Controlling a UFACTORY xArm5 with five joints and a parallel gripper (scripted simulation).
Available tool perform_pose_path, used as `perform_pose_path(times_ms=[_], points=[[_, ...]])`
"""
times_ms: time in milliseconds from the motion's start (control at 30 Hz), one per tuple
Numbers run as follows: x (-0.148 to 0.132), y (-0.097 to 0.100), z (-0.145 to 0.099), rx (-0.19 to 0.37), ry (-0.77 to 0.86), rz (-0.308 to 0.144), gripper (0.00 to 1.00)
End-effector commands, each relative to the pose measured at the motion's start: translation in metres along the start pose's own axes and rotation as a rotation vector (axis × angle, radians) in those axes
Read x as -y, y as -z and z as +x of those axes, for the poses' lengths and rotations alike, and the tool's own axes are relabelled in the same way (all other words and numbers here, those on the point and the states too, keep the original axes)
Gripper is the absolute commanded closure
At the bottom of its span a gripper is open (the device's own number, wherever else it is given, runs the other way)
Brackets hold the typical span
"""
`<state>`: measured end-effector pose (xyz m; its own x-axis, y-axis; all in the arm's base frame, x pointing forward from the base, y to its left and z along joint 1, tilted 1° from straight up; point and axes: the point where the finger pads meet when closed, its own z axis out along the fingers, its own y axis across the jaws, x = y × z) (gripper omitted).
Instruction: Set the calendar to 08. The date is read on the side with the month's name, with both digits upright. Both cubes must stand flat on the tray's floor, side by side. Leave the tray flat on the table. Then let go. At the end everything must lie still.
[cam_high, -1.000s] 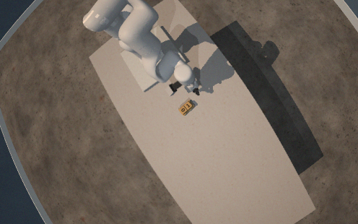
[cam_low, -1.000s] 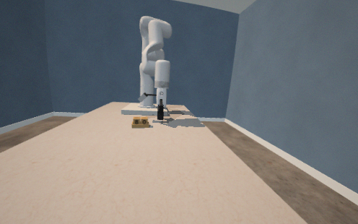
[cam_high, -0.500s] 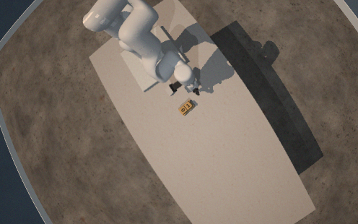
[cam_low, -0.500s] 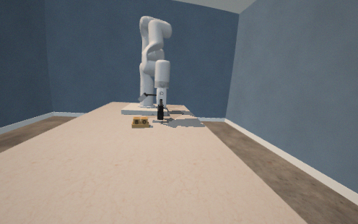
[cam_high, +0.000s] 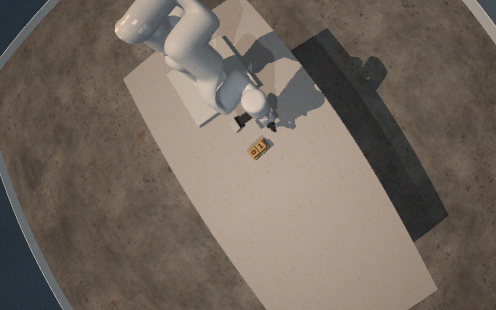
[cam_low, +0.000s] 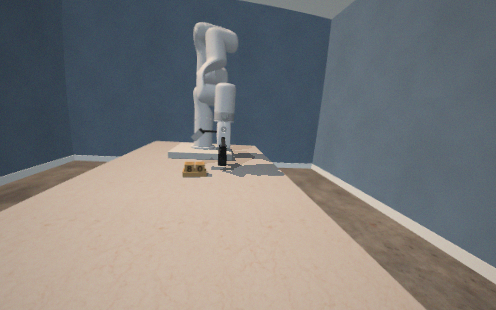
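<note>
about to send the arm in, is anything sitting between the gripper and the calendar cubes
Nothing visible does. The open gripper hangs just behind the calendar tray, with only bare table between them.
</note>
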<state>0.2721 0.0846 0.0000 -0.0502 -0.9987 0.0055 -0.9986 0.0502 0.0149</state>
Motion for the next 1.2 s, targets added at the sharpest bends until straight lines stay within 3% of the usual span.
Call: perform_pose_path(times_ms=[0,767,1167], points=[[0.001,0.001,0.0,0.001,0.0,0.003,0.0],[0.001,0.002,0.0,0.001,0.0,0.003,0.0],[0.001,0.03,0.0,0.001,0.0,0.003,0.0]])
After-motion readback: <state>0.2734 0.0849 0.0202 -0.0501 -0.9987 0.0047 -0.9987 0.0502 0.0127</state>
